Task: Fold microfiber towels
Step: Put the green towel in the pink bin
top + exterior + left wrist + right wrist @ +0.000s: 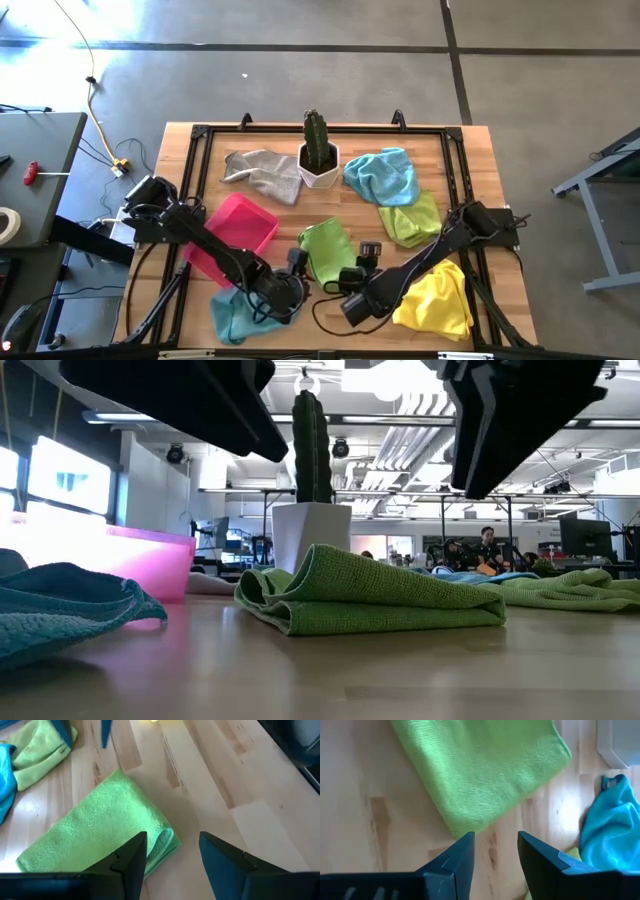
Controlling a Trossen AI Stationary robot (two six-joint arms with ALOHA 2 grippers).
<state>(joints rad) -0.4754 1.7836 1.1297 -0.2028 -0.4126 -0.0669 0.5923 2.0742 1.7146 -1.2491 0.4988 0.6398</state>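
While both arms hang low over the front half of the wooden table [470,300], nothing is in either grip. The table carries everything, so start there and work down.

Left arm [215,245] reaches in from the left edge across the pink tray [235,235], and its left gripper [296,262] sits just off the near left corner of the folded green towel [327,248]. From its wrist camera the two dark fingers [127,860] stand apart with the towel's corner and bare wood between them, one of them overlapping the towel's edge [100,830] in the picture; whether it touches, I cannot tell.

Right arm [430,262] comes in from the right side, and the right gripper [365,260] hovers just beside the same towel's right edge. Its fingers [455,862] are parted too, empty, with the green towel [480,775] lying just ahead of them.

Now the cloths. Yellow towel [437,298] lies crumpled at the front right, under the right arm. A teal towel [237,315] sits bunched at the front left. A light blue towel [383,175] is heaped at the back, right of the white pot, touching a second lime towel [410,218] in front of it. A grey towel [265,172] lies rumpled left of the pot.

Smallest, the white pot [319,168] with its cactus [317,138] stands upright at the back centre.
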